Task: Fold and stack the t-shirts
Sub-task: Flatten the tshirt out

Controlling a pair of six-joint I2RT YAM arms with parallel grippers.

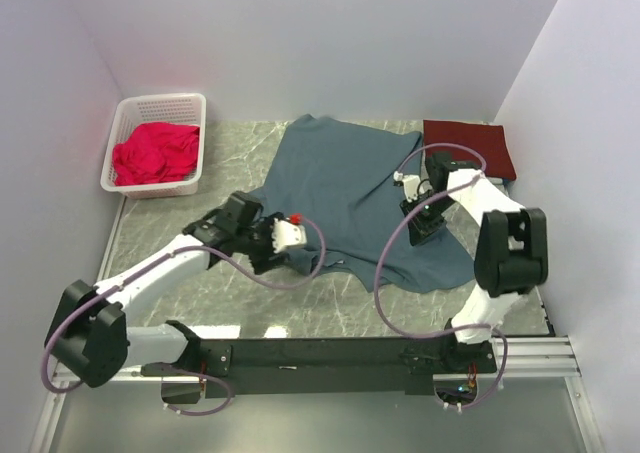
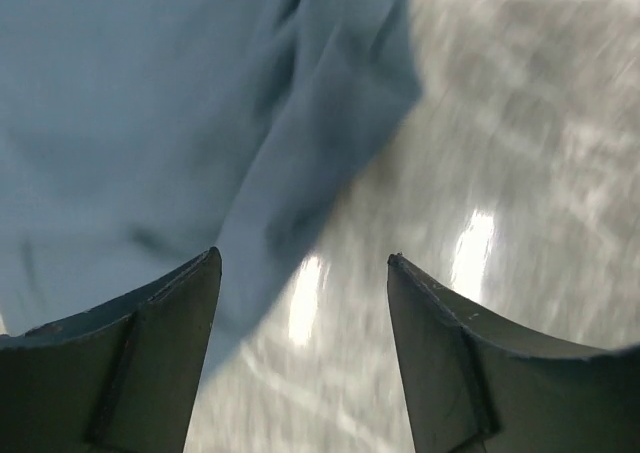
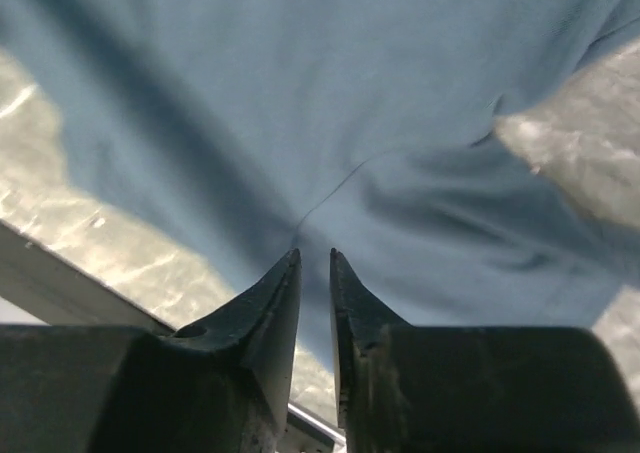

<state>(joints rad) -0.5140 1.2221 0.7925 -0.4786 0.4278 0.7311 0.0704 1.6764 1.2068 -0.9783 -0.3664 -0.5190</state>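
Observation:
The slate blue-grey t-shirt (image 1: 345,183) lies spread on the marble table, its lower edges rumpled. The dark maroon t-shirt (image 1: 470,145) lies folded flat at the back right. My left gripper (image 1: 292,235) is open and empty at the blue shirt's near left edge. In the left wrist view (image 2: 303,263) the shirt's edge (image 2: 300,163) lies just ahead of the jaws, with bare table between them. My right gripper (image 1: 420,218) is over the shirt's right side. In the right wrist view (image 3: 314,255) its jaws stand nearly together, above the cloth (image 3: 330,103), and creases run beneath the tips.
A white basket (image 1: 187,103) with a crumpled red cloth (image 1: 155,151) stands at the back left. White walls close in the table on the left, back and right. A black rail (image 1: 330,353) carrying the arm bases runs along the near edge.

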